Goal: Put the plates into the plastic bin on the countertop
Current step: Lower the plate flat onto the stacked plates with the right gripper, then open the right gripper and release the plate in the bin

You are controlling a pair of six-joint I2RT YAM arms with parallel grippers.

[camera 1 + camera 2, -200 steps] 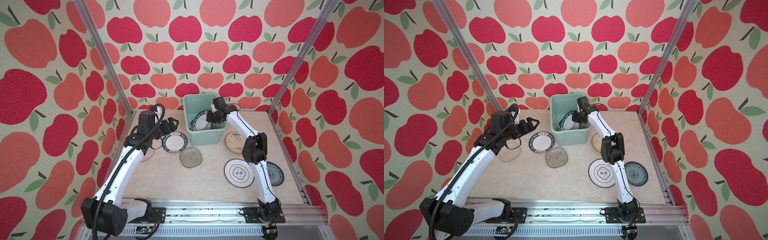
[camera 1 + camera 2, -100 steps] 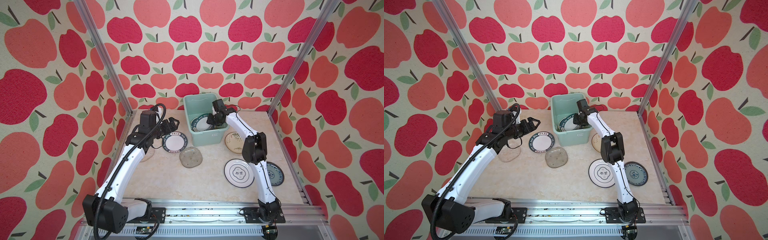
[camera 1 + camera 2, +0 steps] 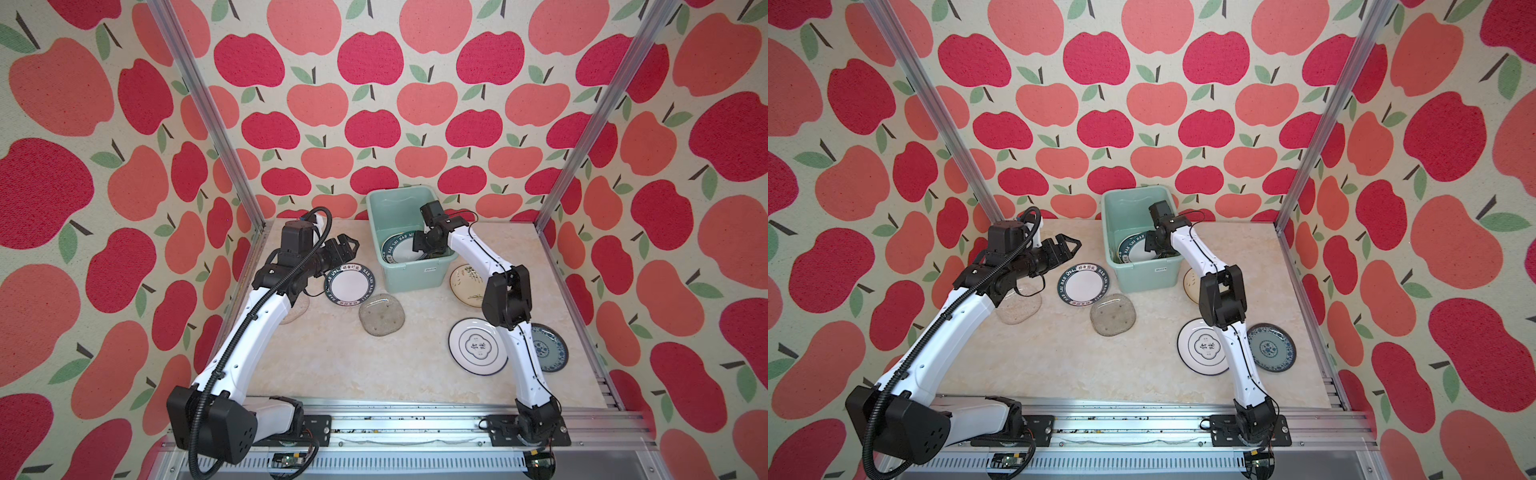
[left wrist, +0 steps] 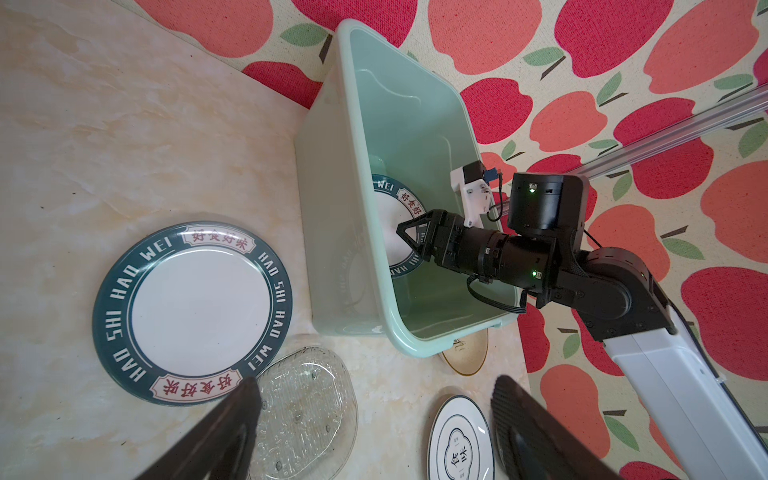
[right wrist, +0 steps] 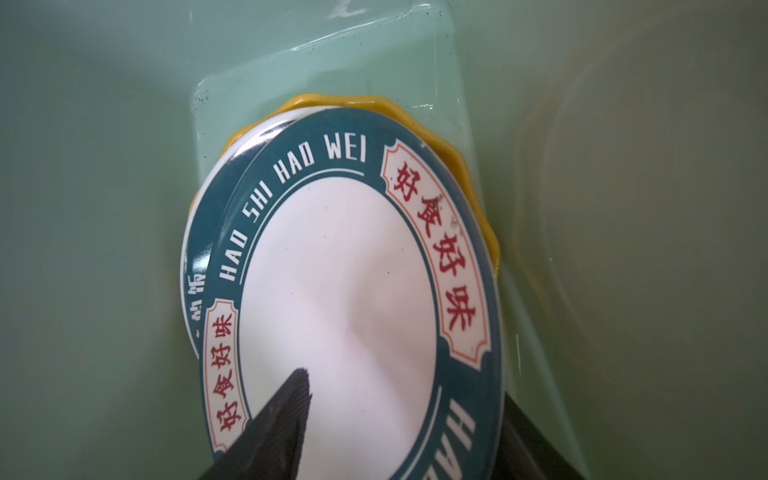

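The mint-green plastic bin [image 3: 415,276] [image 3: 1146,274] [image 4: 332,208] stands at the back of the countertop [image 3: 374,365]. Inside it a green-rimmed plate [image 3: 401,249] [image 5: 340,291] lies tilted on a yellow scalloped plate [image 5: 469,174] and another green-rimmed one [image 5: 195,232]. My right gripper [image 3: 419,245] [image 4: 409,235] [image 5: 405,395] is in the bin, open, its jaws on either side of that plate's edge. My left gripper [image 3: 347,245] [image 4: 374,399] hovers open and empty above a green-rimmed plate [image 3: 350,286] [image 4: 195,311] on the countertop.
Left of the bin lie a clear glass plate [image 3: 381,313] [image 4: 303,415] and another [image 3: 1019,305] partly under the left arm. Right of the bin lie a cream plant plate [image 3: 467,284], a white dark-rimmed plate [image 3: 476,347] and a blue-patterned plate [image 3: 546,347]. Aluminium rails edge the countertop.
My right gripper has sunk lower in the bin and its jaws have spread, letting go of the green-rimmed plate onto the pile. The left arm has hardly moved.
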